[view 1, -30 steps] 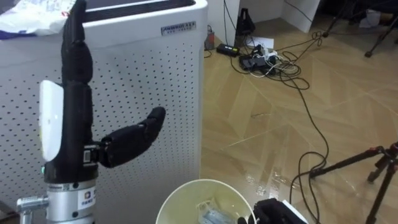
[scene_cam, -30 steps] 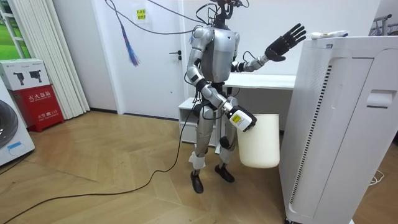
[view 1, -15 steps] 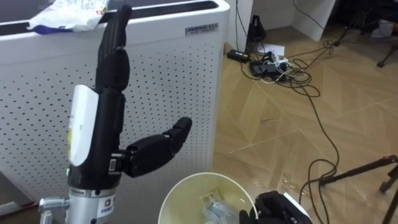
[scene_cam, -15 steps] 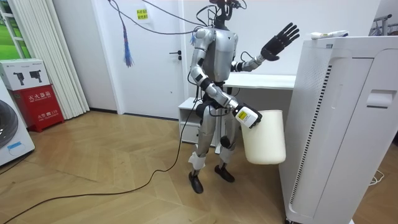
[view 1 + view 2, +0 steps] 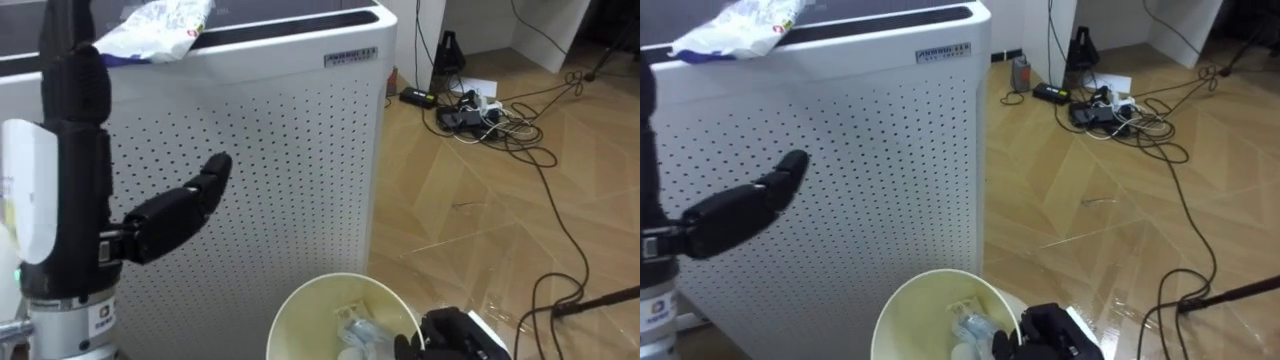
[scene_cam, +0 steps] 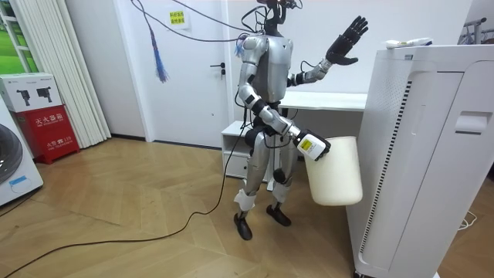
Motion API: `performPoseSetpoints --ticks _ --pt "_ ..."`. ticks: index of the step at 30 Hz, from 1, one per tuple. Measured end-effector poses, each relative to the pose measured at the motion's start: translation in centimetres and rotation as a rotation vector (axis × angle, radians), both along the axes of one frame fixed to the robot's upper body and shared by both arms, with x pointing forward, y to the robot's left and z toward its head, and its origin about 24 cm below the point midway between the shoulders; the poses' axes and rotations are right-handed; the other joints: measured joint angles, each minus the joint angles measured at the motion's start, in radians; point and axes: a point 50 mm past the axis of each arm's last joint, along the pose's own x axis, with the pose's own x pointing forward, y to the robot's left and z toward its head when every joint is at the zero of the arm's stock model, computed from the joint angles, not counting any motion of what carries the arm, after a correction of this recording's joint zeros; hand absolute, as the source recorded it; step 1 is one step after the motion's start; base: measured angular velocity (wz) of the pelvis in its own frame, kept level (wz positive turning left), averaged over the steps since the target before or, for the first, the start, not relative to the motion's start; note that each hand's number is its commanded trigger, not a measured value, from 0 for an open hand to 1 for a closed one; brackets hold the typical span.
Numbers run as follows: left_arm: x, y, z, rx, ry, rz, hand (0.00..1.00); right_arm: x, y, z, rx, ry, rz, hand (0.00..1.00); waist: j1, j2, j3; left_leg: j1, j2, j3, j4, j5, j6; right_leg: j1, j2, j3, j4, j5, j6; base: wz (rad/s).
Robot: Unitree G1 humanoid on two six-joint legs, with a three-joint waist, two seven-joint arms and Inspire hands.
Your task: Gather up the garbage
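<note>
1. The crumpled wrapper point(image 5: 150, 28) is lying on top of the white perforated unit point(image 5: 290, 150).
2. The left hand point(image 5: 75, 120) is being held upright in the air near the wrapper, with fingers straight and thumb spread.
3. The white bin point(image 5: 300, 300) is being gripped at its rim by the right hand point(image 5: 455, 338), and scraps are lying inside it.
4. The unit is being faced by the standing robot.
</note>
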Motion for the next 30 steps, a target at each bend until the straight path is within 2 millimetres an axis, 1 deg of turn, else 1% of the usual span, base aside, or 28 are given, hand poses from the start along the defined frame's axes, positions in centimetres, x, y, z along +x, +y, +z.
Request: performPoseSetpoints --ticks 3,8,10,12,14,16,18,19,21,22,24,26,30 --pt "-0.1 0.6 0.2 0.022 -0.011 0.042 0.00 -0.8 -0.2 -0.5 -0.006 0.023 -0.002 1.00 0.004 -0.001 0.0000 0.000 -0.001 -0.001 0.000 0.000 0.000 0.003 0.000 0.000 0.000 0.000 0.000 0.00" --pt "0.0 0.6 0.1 0.063 -0.006 0.069 0.00 -1.1 -0.2 -0.6 -0.030 0.033 0.026 1.00 0.005 0.000 0.0000 0.005 -0.001 -0.002 0.002 0.000 0.000 0.008 0.000 0.002 -0.002 0.000 0.000 -0.01" --pt "0.0 0.6 0.1 0.097 -0.006 0.084 0.00 -1.1 -0.2 -0.6 -0.042 0.034 0.045 1.00 0.010 0.004 0.0013 0.012 0.000 -0.001 0.001 0.000 0.000 0.007 0.000 0.008 -0.003 0.000 0.000 -0.05" --pt "0.1 0.8 0.1 0.158 -0.003 0.129 0.00 -0.9 -0.5 -0.3 -0.052 0.025 0.054 1.00 0.012 0.019 0.0034 0.009 -0.001 -0.001 -0.001 0.000 0.000 0.007 0.001 0.022 -0.003 0.000 0.000 -0.02" --pt "0.2 1.1 0.2 0.204 0.002 0.161 0.00 -1.0 -0.6 -0.4 -0.053 0.027 0.059 1.00 0.014 0.027 -0.0005 0.009 -0.001 -0.002 -0.002 0.000 0.000 0.006 0.001 0.029 -0.006 0.000 0.000 -0.05" --pt "0.3 1.3 0.3 0.223 0.006 0.172 0.00 -1.0 -0.7 -0.3 -0.060 0.028 0.063 1.00 0.011 0.033 -0.0040 0.008 -0.002 0.002 -0.001 0.000 0.000 0.009 0.001 0.028 -0.015 0.000 0.000 -0.02" --pt "0.6 1.6 0.4 0.228 0.013 0.193 0.00 -1.0 -0.6 -0.3 -0.061 0.033 0.072 1.00 -0.006 0.041 -0.0076 0.003 -0.003 0.003 0.000 0.004 0.000 0.011 0.001 0.028 -0.016 0.000 0.000 0.08" --pt "0.7 1.6 0.5 0.231 0.014 0.197 0.00 -1.0 -0.6 -0.4 -0.062 0.034 0.072 1.00 -0.010 0.042 -0.0082 0.001 -0.003 0.003 -0.001 0.006 0.000 0.011 0.001 0.028 -0.016 0.000 0.000 0.09" --pt "1.3 1.9 0.6 0.225 0.021 0.218 0.00 -1.0 -0.8 -0.4 -0.063 0.043 0.078 1.00 -0.014 0.047 -0.0053 -0.001 -0.003 0.005 -0.003 0.008 0.000 0.010 0.000 0.028 -0.017 0.000 0.000 -0.02" --pt "1.4 2.0 0.5 0.223 0.027 0.225 0.00 -1.0 -0.8 -0.4 -0.063 0.046 0.080 1.00 -0.016 0.048 -0.0054 -0.001 -0.003 0.005 -0.003 0.008 0.000 0.010 0.000 0.028 -0.016 0.000 0.000 0.00" --pt "1.8 2.3 0.2 0.212 0.051 0.239 0.00 -1.0 -0.8 -0.4 -0.063 0.055 0.091 1.00 -0.032 0.049 -0.0039 -0.002 -0.003 0.006 -0.003 0.008 0.000 0.009 0.000 0.029 -0.016 0.000 0.000 -0.02" --pt "2.0 2.4 -0.2 0.207 0.075 0.247 0.00 -1.1 -1.0 -0.4 -0.067 0.061 0.096 1.00 -0.036 0.050 -0.0025 -0.002 -0.002 0.011 -0.003 0.008 0.000 0.008 -0.001 0.029 -0.016 0.000 0.000 -0.05" --pt "2.8 2.6 -1.0 0.206 0.121 0.262 0.00 -1.1 -1.4 -0.3 -0.079 0.070 0.098 1.00 -0.047 0.051 -0.0023 -0.002 -0.001 0.017 -0.003 0.007 0.001 0.007 -0.002 0.029 -0.016 0.000 0.000 -0.02"
